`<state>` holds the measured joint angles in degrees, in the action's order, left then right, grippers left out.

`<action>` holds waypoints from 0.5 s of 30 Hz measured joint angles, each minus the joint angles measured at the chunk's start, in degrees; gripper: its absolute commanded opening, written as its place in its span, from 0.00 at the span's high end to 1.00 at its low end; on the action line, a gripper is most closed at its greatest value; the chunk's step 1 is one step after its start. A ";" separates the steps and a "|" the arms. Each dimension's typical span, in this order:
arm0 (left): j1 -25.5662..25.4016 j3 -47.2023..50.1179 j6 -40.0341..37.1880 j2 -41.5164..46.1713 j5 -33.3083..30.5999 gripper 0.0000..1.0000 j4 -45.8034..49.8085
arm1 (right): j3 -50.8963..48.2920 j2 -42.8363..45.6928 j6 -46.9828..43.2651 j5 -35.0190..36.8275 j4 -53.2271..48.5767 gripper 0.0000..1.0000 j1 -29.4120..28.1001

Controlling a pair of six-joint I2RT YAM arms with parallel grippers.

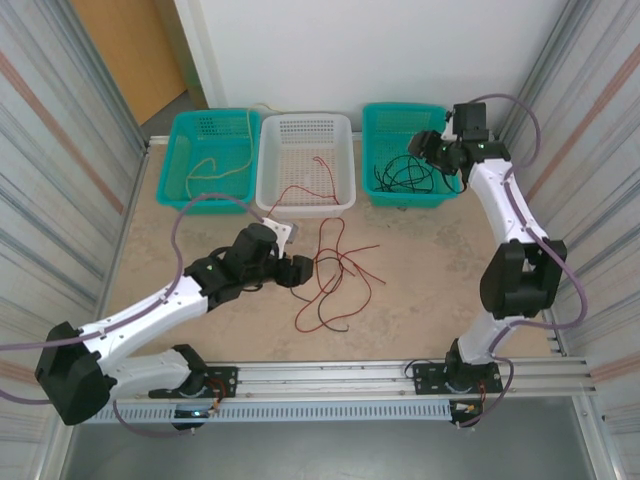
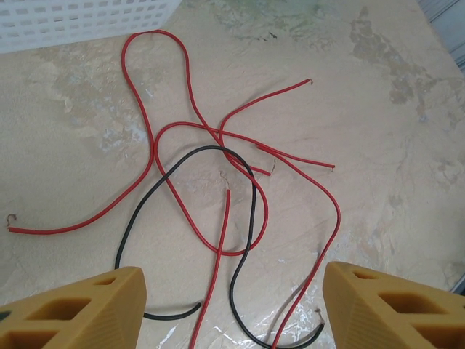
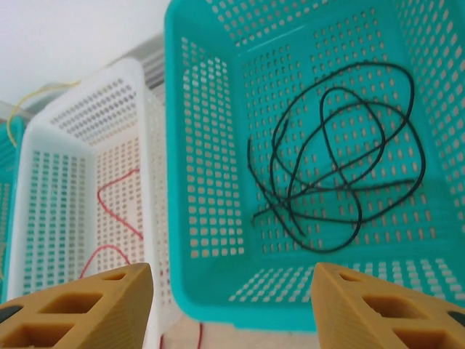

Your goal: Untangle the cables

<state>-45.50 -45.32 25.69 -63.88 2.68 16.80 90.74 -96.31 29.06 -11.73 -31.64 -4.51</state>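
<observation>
Sprawling tangled cables (image 2: 225, 218) on table (image 2: 378, 109).

Left wrist view: red cable (image 2: 208, 291) runs off near edge; white basket (image 2: 73, 18) cropped at far edge.

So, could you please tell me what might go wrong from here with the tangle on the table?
1. The black cable threads through the red cables below the open left gripper; a pinch there may catch both colours and tighten the crossings.
2. The black cables in the teal basket under the open right gripper lie looped over one another; dropping another onto them could tangle it in.
</observation>
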 measured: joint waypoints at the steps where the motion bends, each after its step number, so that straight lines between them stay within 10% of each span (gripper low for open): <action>1: 0.00 -0.11 0.02 0.04 -0.22 0.34 0.20 | -1.77 1.75 0.00 0.35 0.17 0.41 -0.92; 15: -1.07 -0.04 0.26 -0.48 -1.42 0.39 1.53 | -26.80 26.73 0.37 11.87 1.88 0.40 -26.45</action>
<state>-46.57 -45.36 25.96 -64.36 1.26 18.33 63.94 -69.58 29.43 0.14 -29.76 -30.96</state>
